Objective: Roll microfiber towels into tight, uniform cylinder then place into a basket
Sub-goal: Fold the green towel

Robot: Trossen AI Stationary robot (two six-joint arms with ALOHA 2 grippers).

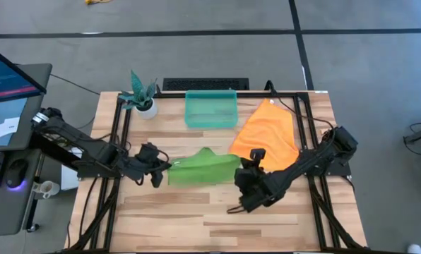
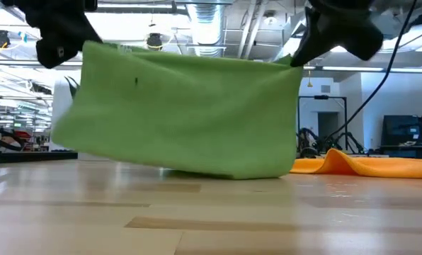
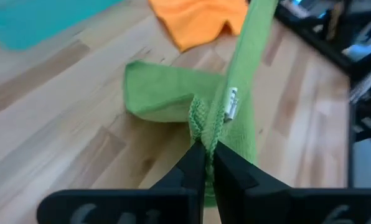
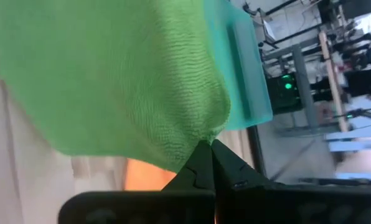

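Claws L [image 1: 161,171] & R [image 1: 240,173] pinching green towel [image 1: 202,169] top corners, hem off table [image 1: 196,212]

low view: green towel [image 2: 183,113] hides the basket | orange towel [image 2: 370,165] cut off at right edge | right wrist: basket [image 4: 238,68] blurred, mostly covered

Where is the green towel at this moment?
In the high view the green towel hangs mid-table between the left end effector and right end effector, each pinching a corner, just in front of the basket and beside the orange towel.
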